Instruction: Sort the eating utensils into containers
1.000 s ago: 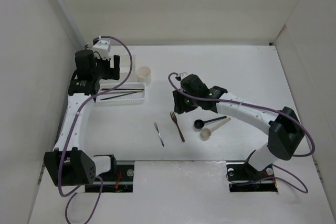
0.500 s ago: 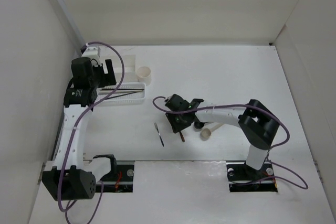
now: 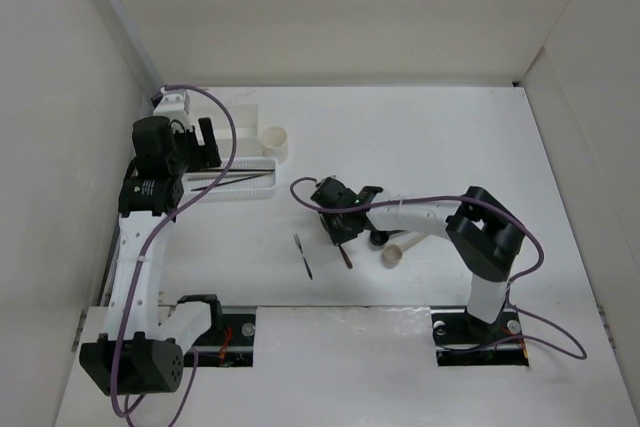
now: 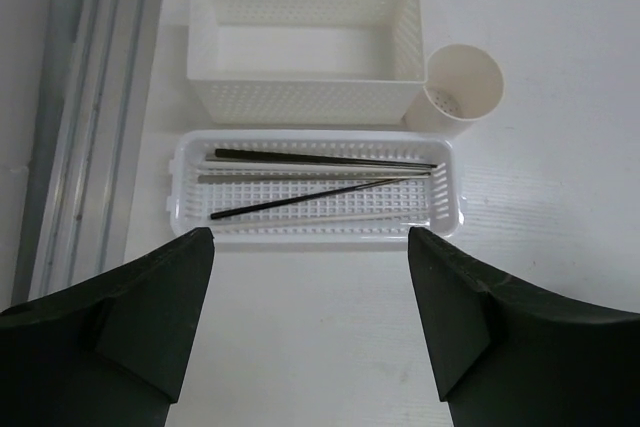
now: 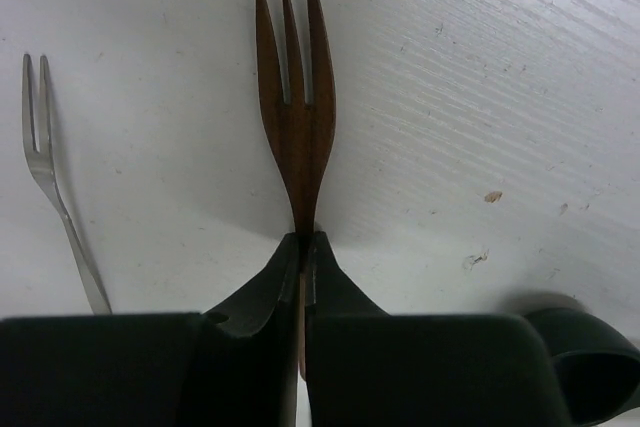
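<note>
Tabletop (image 3: 450,137) carries the slotted tray (image 3: 275,177) at upper left, chopsticks (image 4: 320,159) inside. My left end effector (image 4: 310,257) hangs above it, spread wide. The brown fork (image 5: 295,97) lies flat at centre frame, the grey fork (image 5: 50,177) just left of it. I judge the brown fork light, stiff, probably wooden and liable to pivot in a pinch, so it is best held at the neck below the tines. My right end effector (image 5: 303,247), half-open and farther up-frame a second ago, now clamps that neck.
</note>
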You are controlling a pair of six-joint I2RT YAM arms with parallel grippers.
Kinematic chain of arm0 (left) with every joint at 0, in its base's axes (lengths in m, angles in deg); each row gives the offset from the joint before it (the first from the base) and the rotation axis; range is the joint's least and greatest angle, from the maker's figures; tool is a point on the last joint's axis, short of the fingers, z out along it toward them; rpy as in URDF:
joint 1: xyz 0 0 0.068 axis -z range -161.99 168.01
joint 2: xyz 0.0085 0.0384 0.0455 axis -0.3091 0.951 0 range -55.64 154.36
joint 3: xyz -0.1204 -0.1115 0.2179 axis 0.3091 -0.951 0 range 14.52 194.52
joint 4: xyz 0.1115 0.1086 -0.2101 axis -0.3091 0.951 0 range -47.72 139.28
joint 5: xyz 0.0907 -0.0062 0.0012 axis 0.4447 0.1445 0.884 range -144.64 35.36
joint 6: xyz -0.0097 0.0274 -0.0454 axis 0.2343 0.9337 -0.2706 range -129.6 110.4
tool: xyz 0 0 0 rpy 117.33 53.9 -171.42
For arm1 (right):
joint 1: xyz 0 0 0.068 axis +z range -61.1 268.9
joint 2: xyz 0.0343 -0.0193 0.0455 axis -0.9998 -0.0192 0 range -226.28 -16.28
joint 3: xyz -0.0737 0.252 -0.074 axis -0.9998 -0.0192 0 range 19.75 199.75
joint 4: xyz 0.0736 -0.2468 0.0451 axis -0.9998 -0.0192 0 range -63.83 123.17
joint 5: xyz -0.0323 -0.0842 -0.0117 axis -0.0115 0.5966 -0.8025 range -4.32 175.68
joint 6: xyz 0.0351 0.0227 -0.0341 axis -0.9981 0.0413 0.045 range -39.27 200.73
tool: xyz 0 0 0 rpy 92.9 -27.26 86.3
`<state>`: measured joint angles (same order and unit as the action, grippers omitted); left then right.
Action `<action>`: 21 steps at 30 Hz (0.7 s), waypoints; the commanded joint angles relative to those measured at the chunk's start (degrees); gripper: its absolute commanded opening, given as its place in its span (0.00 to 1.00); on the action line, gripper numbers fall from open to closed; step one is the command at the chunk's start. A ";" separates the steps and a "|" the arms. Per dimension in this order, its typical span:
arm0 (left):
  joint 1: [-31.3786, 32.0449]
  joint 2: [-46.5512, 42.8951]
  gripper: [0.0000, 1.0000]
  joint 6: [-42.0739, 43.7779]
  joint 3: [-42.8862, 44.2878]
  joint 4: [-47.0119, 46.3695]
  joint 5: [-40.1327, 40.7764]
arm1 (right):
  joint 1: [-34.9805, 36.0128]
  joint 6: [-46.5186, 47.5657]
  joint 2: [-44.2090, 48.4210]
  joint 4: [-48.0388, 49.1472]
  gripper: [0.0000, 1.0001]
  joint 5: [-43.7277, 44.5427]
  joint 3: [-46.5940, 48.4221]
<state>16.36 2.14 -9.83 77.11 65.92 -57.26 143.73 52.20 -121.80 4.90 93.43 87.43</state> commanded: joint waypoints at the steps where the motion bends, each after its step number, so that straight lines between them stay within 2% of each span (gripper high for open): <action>1: -0.20 -1.35 0.75 -0.74 -0.18 -0.79 -5.71 | 0.02 -0.12 -0.84 1.02 0.00 2.62 -0.01; 2: -0.20 -1.35 0.75 -0.74 -0.18 -0.79 -8.52 | 0.02 1.62 2.04 2.07 0.00 2.62 0.00; 3: -0.20 -1.35 0.76 1.09 0.60 -0.79 -15.34 | 0.02 2.51 3.81 4.52 0.00 2.01 0.95; 6: 1.38 -0.83 0.76 4.70 2.71 0.70 -28.28 | 0.02 5.94 11.71 10.57 0.00 3.49 4.73; 7: 1.39 -0.83 0.78 8.80 4.28 1.32 -36.94 | 0.02 6.47 13.65 12.69 0.00 4.98 6.39; 10: 2.97 -0.83 0.81 13.32 5.78 1.85 -49.46 | 0.02 7.00 19.90 21.03 0.00 7.36 8.95; 15: 7.35 -2.23 0.87 7.71 5.00 -6.48 -55.83 | 0.02 4.81 21.23 24.66 0.00 7.90 15.72; 19: 13.23 -2.85 0.96 2.00 3.77 -13.52 -56.54 | 0.02 1.56 21.23 24.67 0.00 7.37 18.89; 21: 14.48 -2.85 0.97 0.59 3.77 -15.37 -55.92 | 0.02 0.41 21.23 25.28 0.00 6.76 18.89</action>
<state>29.12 0.57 -5.46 80.24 57.62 -109.08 143.73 55.15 -99.44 29.12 100.00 105.87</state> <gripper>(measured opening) 0.971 0.029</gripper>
